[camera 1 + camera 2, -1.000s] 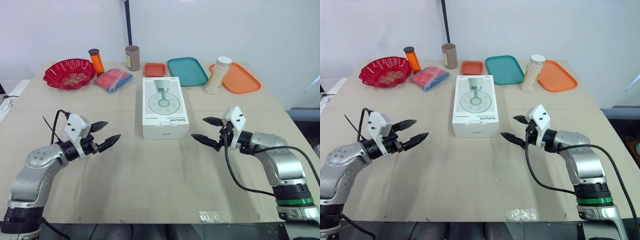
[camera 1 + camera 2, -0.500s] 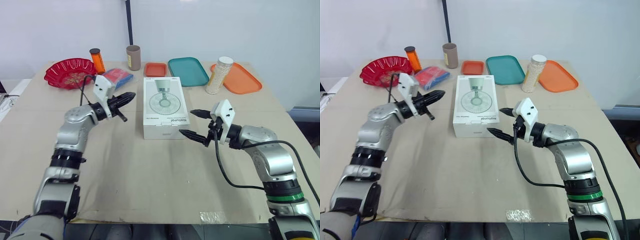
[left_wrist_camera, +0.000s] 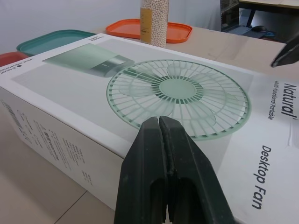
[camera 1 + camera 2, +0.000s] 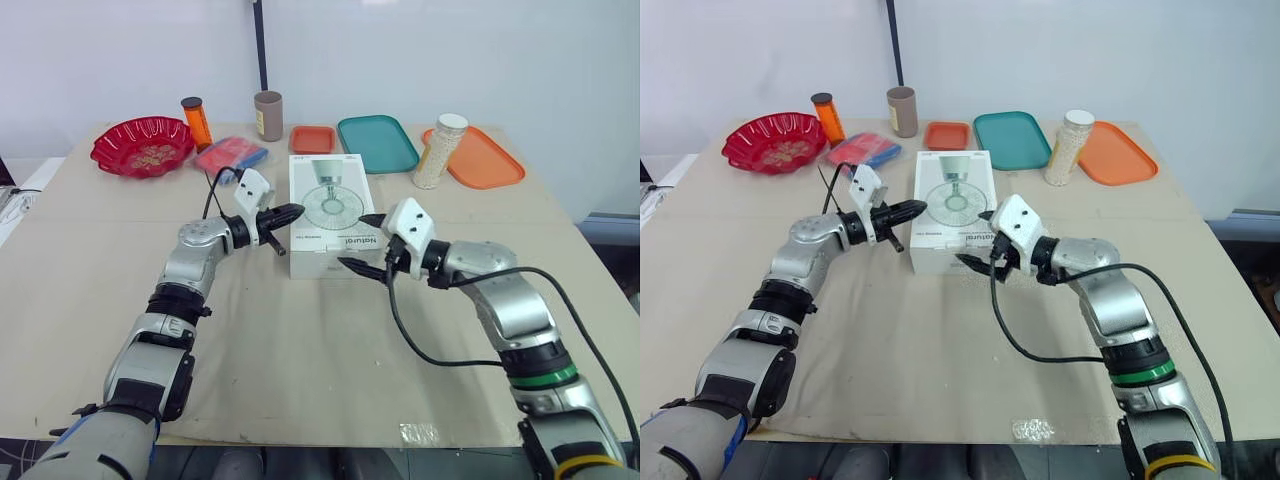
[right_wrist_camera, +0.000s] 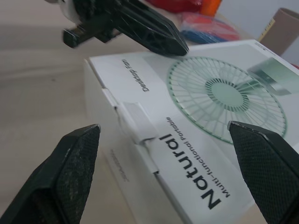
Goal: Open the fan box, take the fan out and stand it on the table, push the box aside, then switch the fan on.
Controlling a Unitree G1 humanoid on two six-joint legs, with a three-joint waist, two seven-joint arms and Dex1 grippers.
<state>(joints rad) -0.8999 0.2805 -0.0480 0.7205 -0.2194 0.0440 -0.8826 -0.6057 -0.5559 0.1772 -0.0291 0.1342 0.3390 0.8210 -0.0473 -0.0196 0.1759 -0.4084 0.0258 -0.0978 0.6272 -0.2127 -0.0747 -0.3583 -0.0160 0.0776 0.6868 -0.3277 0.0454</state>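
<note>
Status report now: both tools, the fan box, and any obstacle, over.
Left tool shut, at left edge of fan box. Right tool open, at its near right corner. Box closed, lying flat. Jar stands behind, apart.

L gripper (image 4: 296, 211) closed; R gripper (image 4: 352, 240) spread wide.

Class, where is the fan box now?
Left eye view: the fan box lies centrally, between the left gripper and right gripper, before the teal tray.

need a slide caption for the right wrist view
Open right gripper faces the end flap of the closed fan box; shut left gripper sits at its far side.
</note>
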